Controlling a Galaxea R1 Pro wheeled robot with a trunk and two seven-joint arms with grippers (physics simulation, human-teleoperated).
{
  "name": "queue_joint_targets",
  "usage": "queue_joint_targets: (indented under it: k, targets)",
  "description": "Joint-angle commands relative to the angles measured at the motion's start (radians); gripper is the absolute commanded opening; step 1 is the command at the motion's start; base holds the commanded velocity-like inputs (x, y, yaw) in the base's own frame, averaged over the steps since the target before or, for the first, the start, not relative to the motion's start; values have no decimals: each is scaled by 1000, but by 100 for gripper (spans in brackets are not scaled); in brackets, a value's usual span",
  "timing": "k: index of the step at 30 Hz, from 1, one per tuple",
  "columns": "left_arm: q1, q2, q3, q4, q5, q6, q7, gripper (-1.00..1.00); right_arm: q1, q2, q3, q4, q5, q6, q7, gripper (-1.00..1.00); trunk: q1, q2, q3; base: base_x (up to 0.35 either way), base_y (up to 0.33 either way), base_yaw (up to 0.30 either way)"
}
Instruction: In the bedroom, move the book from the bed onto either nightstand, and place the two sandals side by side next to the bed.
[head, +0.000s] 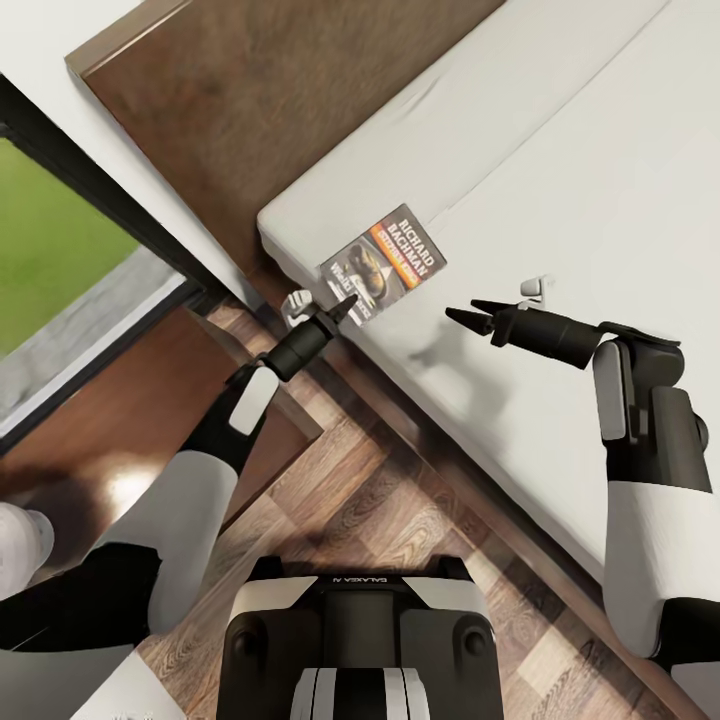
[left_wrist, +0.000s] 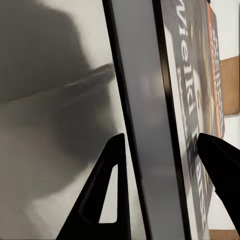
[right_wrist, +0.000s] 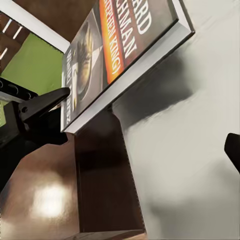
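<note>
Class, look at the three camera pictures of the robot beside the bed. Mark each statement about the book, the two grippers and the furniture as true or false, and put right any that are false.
1. The left gripper has its fingers on either side of the book's edge. True.
2. The right gripper is shut on the book. False: it hovers open above the mattress, apart from the book.
3. The book lies at the corner of the bed, partly over the edge. True.
4. The book already rests on the nightstand. False: the nightstand's top is below and beside the bed, and the book is not on it.
5. The book's cover faces down. False: its title lettering faces up.
</note>
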Motion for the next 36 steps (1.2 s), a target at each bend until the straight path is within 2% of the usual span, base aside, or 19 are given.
queue_joint_targets:
  k: [1, 6, 22, 28, 36]
  targets:
    - [1, 1, 0, -5, 11, 10, -2, -100, 1, 0, 0, 0, -3, 5, 2, 100, 0, 0, 0, 0, 0, 228]
    - [8, 3, 0, -38, 11, 12, -3, -100, 2, 0, -1, -1, -3, 4, 2, 100, 0, 0, 0, 0, 0, 267]
    - [21, 7, 3, -38, 13, 16, -4, -100, 2, 0, 1, -1, -3, 4, 1, 100, 0, 0, 0, 0, 0, 269]
    - [21, 8, 4, -40, 41, 21, -4, -100, 2, 0, 1, -1, -3, 4, 0, 100, 0, 0, 0, 0, 0, 246]
    - [22, 8, 3, -41, 45, 21, -4, -100, 2, 0, 2, -2, -3, 4, 0, 100, 0, 0, 0, 0, 0, 210]
